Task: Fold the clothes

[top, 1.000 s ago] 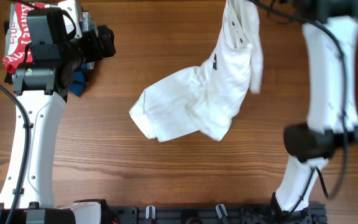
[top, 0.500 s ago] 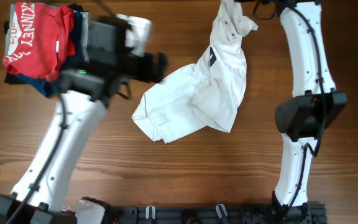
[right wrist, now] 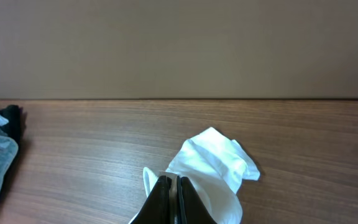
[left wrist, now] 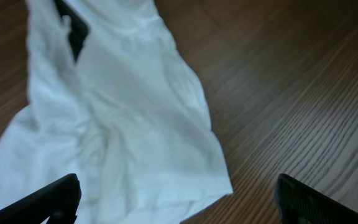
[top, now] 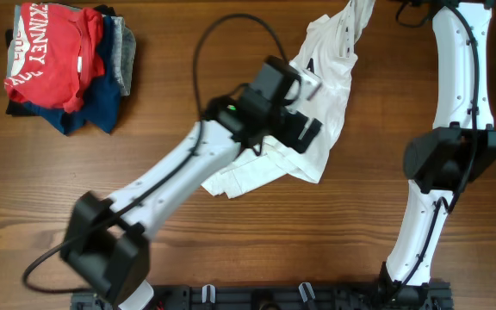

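A: Where is the white T-shirt sitting?

B: Mid-table, right of centre. It is crumpled in a heap low down, with one end drawn up toward the far edge of the table. A second ago that lifted part hung looser; it now runs as a tighter strip to the top of the overhead view.

A: And the right gripper?

B: Its jaws are pressed together and white cloth bunches right at the tips, so it is pinching the shirt. That arm has straightened toward the far edge since the earlier frame.

A: What about the left gripper?

B: That is the big change. A second ago it sat over the stack at the far-left corner. Now the arm reaches diagonally across and the gripper hangs above the heap. In the wrist view its jaws are spread wide, with the shirt below them. A dark patch shows near the shirt's top, and I cannot tell whether the tips touch fabric.

A: Is the stack itself any different?

B: It is uncovered now. The red T-shirt lies on top, with the navy and grey garments beneath it, seemingly unmoved.
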Robot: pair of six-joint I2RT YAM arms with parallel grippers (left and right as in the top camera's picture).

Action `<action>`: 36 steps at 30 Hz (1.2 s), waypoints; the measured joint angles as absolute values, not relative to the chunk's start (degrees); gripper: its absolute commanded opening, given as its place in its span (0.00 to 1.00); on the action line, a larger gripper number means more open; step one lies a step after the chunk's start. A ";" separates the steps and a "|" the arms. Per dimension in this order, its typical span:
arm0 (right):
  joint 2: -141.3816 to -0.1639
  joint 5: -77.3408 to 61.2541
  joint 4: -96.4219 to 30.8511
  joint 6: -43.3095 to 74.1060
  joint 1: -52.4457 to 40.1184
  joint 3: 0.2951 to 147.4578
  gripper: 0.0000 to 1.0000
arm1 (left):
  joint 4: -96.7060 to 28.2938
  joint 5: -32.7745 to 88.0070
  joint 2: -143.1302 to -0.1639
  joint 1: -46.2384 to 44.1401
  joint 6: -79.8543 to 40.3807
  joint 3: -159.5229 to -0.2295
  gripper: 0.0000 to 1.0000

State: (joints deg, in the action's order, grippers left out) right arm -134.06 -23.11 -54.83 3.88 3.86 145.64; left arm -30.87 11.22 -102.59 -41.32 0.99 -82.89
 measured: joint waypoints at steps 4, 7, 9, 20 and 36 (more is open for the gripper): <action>-134.06 -23.11 -55.40 3.88 4.23 145.64 0.04 | -27.64 11.49 -107.26 -44.03 0.95 -82.89 1.00; -134.06 -23.11 -55.92 3.88 4.23 145.62 0.04 | -25.34 11.40 -111.11 -45.80 0.73 -82.89 1.00; -134.06 -23.11 -56.14 3.88 4.23 145.64 0.04 | -23.77 11.14 -112.77 -46.70 0.47 -82.89 1.00; -134.06 -23.11 -56.34 3.88 4.23 145.64 0.04 | -18.72 1.43 -115.46 -50.17 0.14 -82.94 0.97; -134.06 -23.05 -56.58 3.88 4.23 145.64 0.05 | -16.27 -6.35 -121.82 -54.15 7.51 -82.98 0.82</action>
State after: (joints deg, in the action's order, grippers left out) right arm -134.06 -23.05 -56.58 3.88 4.23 145.64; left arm -16.27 -6.35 -121.82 -54.15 7.51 -82.98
